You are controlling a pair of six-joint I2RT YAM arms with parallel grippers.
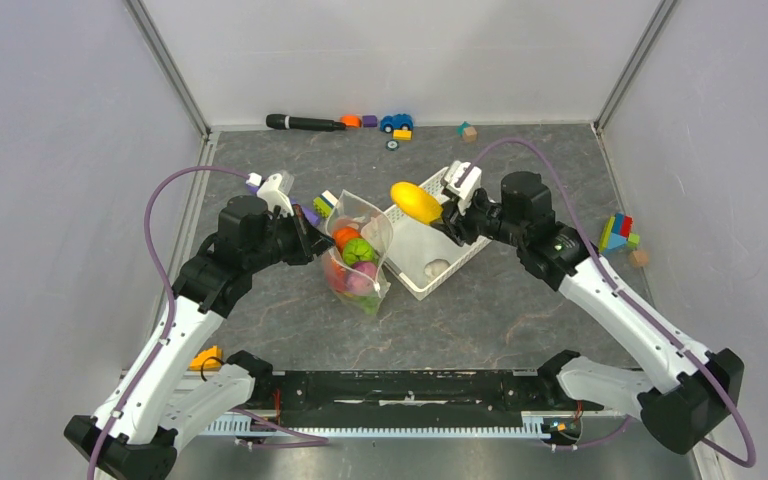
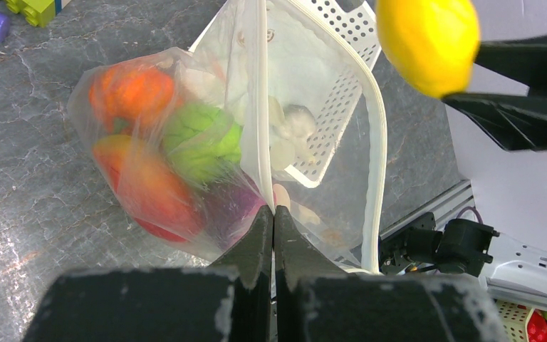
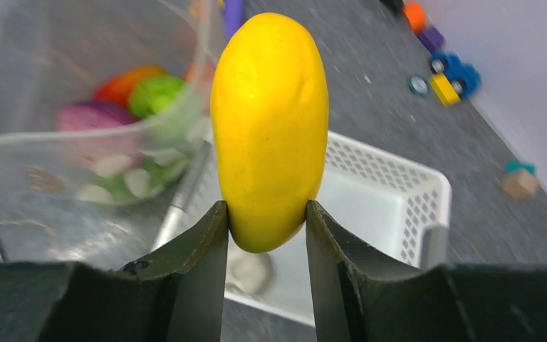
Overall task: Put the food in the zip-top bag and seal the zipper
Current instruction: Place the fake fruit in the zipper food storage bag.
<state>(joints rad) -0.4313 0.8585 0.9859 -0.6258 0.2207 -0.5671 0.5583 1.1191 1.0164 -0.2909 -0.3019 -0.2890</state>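
The clear zip-top bag (image 1: 362, 252) stands open mid-table and holds an orange pumpkin (image 2: 129, 91), a green fruit (image 2: 201, 140), a purple onion (image 2: 233, 211) and more food. My left gripper (image 2: 273, 211) is shut on the bag's white zipper (image 2: 258, 107) edge and holds the mouth up. My right gripper (image 3: 265, 214) is shut on the yellow mango (image 3: 269, 128) and holds it in the air above the white basket (image 1: 455, 255), just right of the bag's mouth. The mango also shows in the top view (image 1: 415, 202).
A pale round piece (image 1: 438, 267) lies in the white basket. Toy blocks (image 1: 322, 207) lie behind the bag. A black microphone (image 1: 305, 123), a toy car (image 1: 396, 122) and more blocks sit at the back wall. Coloured blocks (image 1: 618, 234) lie at the right.
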